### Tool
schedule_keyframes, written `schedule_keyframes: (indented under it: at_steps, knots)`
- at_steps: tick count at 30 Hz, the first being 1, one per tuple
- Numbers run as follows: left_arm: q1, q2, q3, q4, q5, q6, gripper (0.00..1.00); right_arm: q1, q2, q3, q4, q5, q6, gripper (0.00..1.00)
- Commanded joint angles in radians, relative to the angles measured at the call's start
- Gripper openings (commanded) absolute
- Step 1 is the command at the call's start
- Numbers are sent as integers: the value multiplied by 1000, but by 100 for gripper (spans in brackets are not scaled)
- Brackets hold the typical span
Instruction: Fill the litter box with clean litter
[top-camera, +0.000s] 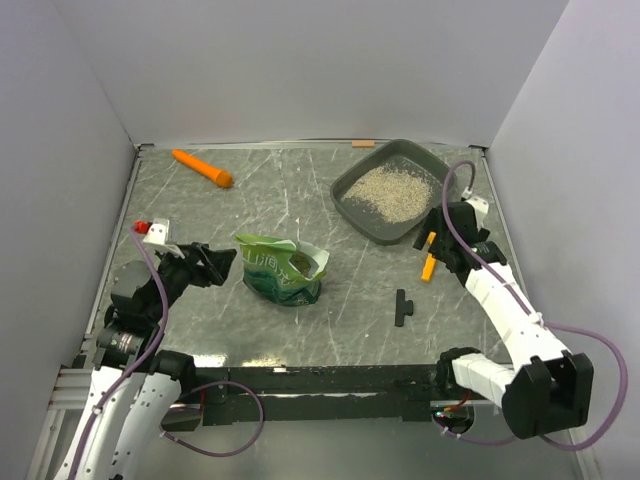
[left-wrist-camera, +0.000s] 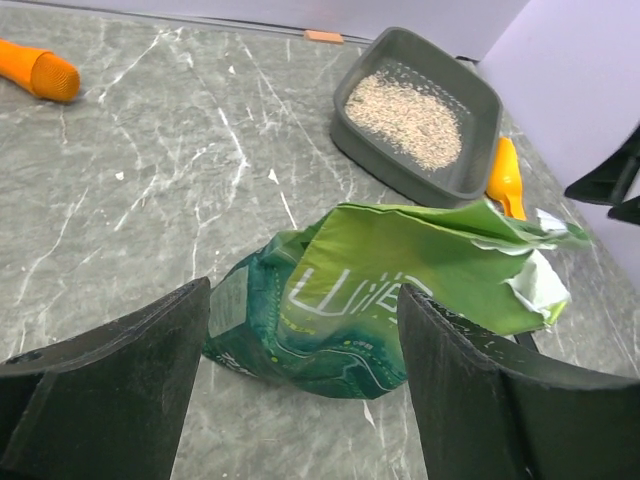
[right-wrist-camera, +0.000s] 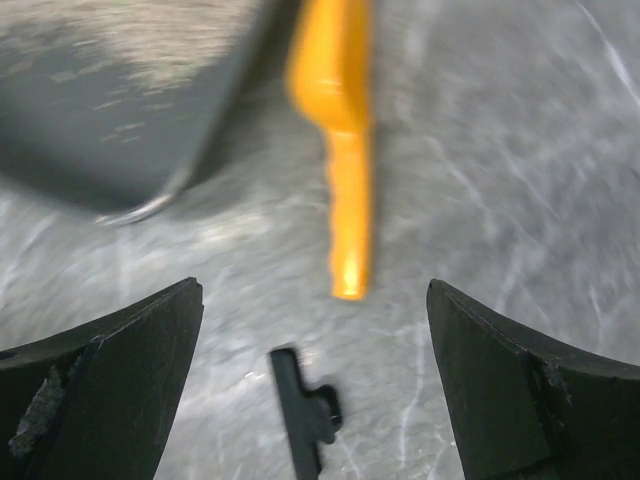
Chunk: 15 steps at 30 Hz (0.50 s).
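— Where's the box (top-camera: 352, 205)?

— Far right of the table (top-camera: 300, 340), flat on its base, open side up. It sits askew to the table's edges, with one corner pointing near and one pointing far.

— And its long axis?

— Hard to settle. From above the sides look nearly even, so I can only say it lies on a diagonal.

— Any litter (top-camera: 392, 192) in it?

— Yes. A pale patch covers the middle of the floor, and the grey floor shows bare around it near the walls.

— The left gripper (left-wrist-camera: 302, 290)?

— Near left, with its jaws spread wide and holding nothing. The green bag (top-camera: 283, 270) is just ahead of the fingers, seen through the gap but not touched. It is slumped at the table's middle with its torn top flopping to the right.

— The right gripper (right-wrist-camera: 312, 290)?

— Also released and gaping, hanging over the orange scoop (right-wrist-camera: 340, 150). The scoop lies on the table just beside the box's near-right wall, with its handle pointing near. It shows between the fingers, but neither finger touches it. That wrist view is blurred.

— Anything else?

— A small black part (top-camera: 402, 308) lies near the scoop's handle, towards the near edge, and an orange tool (top-camera: 203, 168) lies far left, well apart from everything.
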Motion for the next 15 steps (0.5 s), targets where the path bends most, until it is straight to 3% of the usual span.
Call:
schedule_keyframes:
  at_steps: [1,7,15]
  knots:
    - [-20,-21,7,8,-7,-13,80,-103,62,-44,60,8,102,100]
    - [-34,-24,7,7,-14,-14,80,-212,231,-58,166,-150,104,99]
    - [-42,-27,5,5,-23,-11,81,-228,369,-18,229,-198,82,98]
